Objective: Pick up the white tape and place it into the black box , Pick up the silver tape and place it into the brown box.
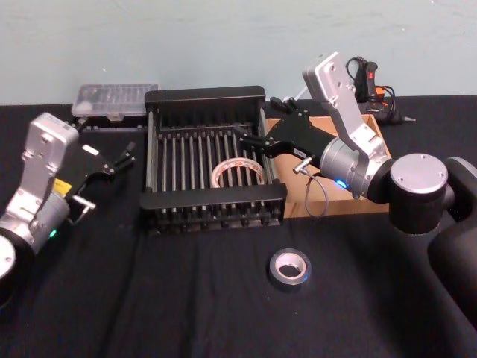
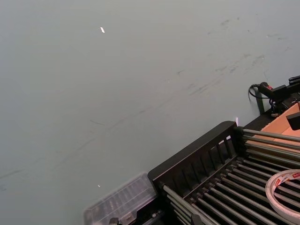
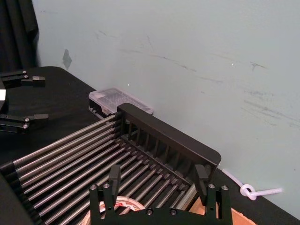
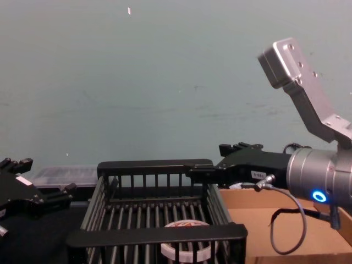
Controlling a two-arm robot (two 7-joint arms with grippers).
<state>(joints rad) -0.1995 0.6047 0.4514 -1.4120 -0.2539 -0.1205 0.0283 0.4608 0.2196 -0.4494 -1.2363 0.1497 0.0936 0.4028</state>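
Two grippers are showing: the right gripper (image 1: 257,127) is hovering with its fingers spread and empty over the black box (image 1: 205,98), the white tape (image 1: 237,173) lying on the slats just below it. Nearer the robot from that gripper, the silver tape (image 1: 289,269) is sitting on the cloth. The brown box (image 1: 373,128) is lying under its arm. The left gripper (image 1: 123,158) is idling open, left of the crate.

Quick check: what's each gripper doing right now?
Left gripper: open, empty, left of the black box.
Right gripper: open, empty, above the black box.
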